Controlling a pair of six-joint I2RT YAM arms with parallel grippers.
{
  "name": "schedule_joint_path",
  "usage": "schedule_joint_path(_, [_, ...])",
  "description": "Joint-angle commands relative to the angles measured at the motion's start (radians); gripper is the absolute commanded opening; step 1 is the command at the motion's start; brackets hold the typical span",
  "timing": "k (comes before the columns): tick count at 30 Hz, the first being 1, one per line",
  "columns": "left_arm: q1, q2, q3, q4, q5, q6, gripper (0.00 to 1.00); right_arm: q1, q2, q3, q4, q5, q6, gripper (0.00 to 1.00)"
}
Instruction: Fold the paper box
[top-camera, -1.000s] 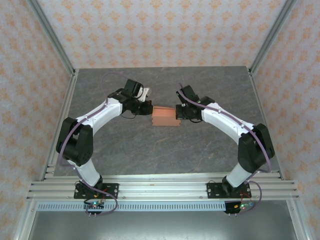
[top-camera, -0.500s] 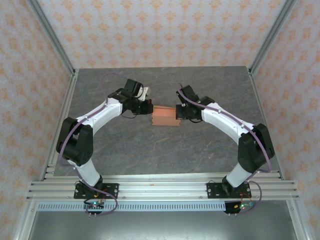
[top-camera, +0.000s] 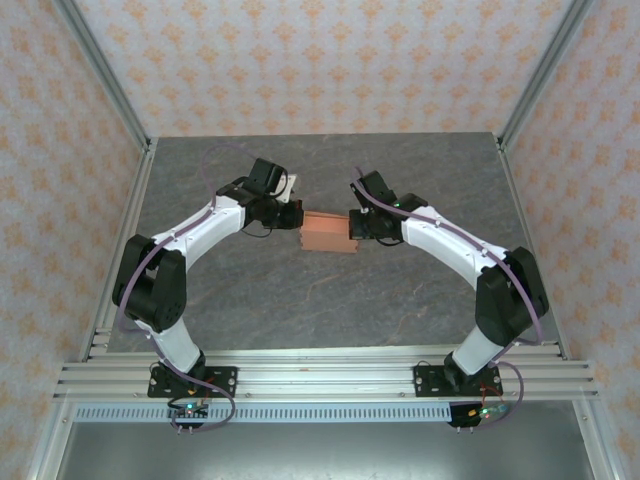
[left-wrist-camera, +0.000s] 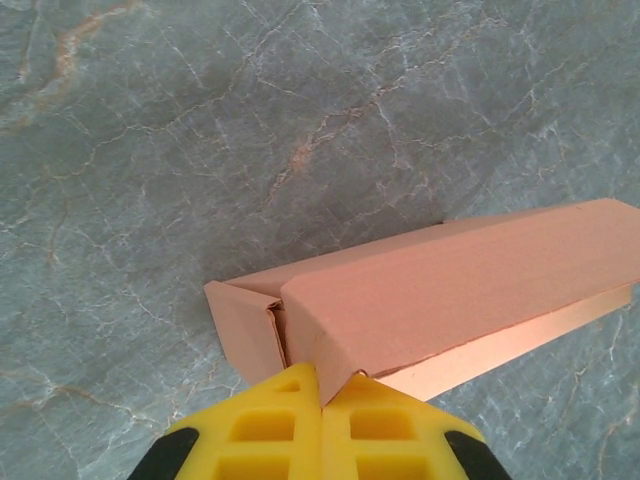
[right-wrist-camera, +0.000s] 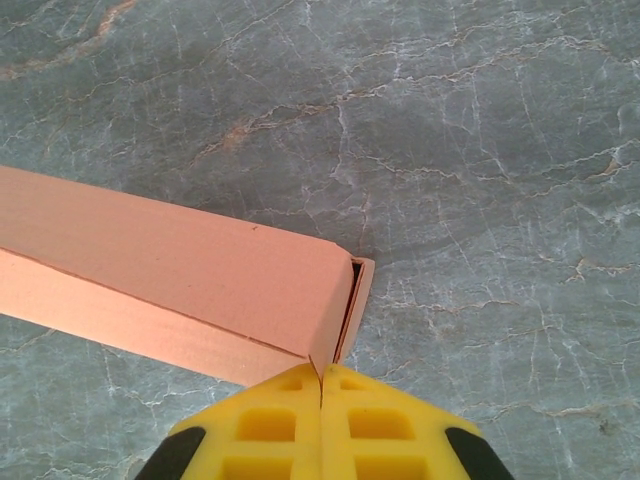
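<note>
Where the thing lies: the paper box (top-camera: 329, 232) rests on the grey marbled table (top-camera: 250, 300), directly between the two claws, with one short end at each claw tip
Long axis: runs straight from claw to claw, so each claw looks down the length of the box, away from its own tip
Nearer arm: neither, to an onlooker; both tips meet the box, one at each end
Left claw (top-camera: 300, 222): clenched, yellow fingers pressed together with no gap between them
Left claw contact: in the left wrist view the tip (left-wrist-camera: 320, 385) has the lower corner of the box (left-wrist-camera: 450, 290) seated in the notch where the fingers meet; whether any card is nipped there cannot be told
Left end flap (left-wrist-camera: 240, 325): stands open just ahead and to the left of that tip, not yet tucked
Right claw (top-camera: 352, 226): likewise clenched, fingers fully together
Right claw contact: in the right wrist view the tip (right-wrist-camera: 322, 375) touches the end corner of the box (right-wrist-camera: 170, 290), which stretches away ahead and to the left of it
Right end flap (right-wrist-camera: 358, 300): slightly ajar, just ahead and to the right of the tip
Stage, as judged: body already formed into a long rectangular tube; both ends remain to be closed
Coming move, as judged: any push acts along the long axis, so an uneven push from one claw would likely slide or buckle the thin card
</note>
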Motion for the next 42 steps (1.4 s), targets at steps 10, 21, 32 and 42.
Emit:
schedule_joint_path(10, [-0.035,0.007,-0.011,-0.066,-0.137,0.063,0.01,0.006,0.027,-0.001,-0.015,0.018,0.004,0.01])
schedule_joint_path(21, [-0.104,-0.102,-0.148,0.085,-0.226,0.056,0.15,0.026,-0.022,-0.103,0.084,0.047,-0.005,0.01])
schedule_joint_path(32, [-0.105,-0.197,-0.226,0.11,-0.225,0.059,0.36,0.03,-0.048,-0.121,0.103,0.067,0.003,0.01])
schedule_joint_path(42, [-0.093,-0.283,-0.293,0.174,-0.063,0.067,0.48,0.031,-0.056,-0.118,0.107,0.071,0.001,0.01])
